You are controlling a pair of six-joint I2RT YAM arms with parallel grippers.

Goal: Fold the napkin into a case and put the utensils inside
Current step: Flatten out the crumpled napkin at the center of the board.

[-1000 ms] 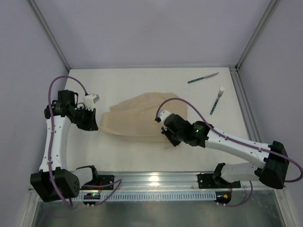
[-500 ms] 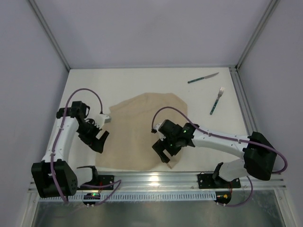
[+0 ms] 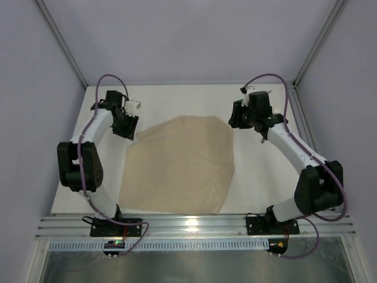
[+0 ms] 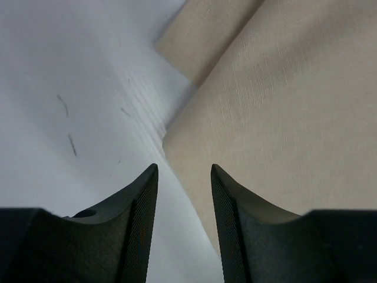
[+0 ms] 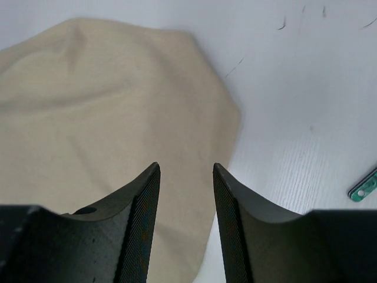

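Left wrist, napkin (image 4: 277, 106) beneath parted left pincer (image 4: 184, 169)

The napkin (image 3: 177, 165) is beige-tan woven cloth, matt, with a fine linen-like grain that shows in the left wrist view, and it lies in soft ripples. The table (image 3: 177, 97) is a smooth white board, matt, marked by a few dark scuffs. The left gripper (image 4: 184, 167) and the right gripper (image 5: 186, 165) have matt black plastic fingers with finely ribbed inner faces. The near rail (image 3: 194, 224) is bare metal with a bright sheen. The cables (image 3: 109, 79) have smooth purple sheaths.
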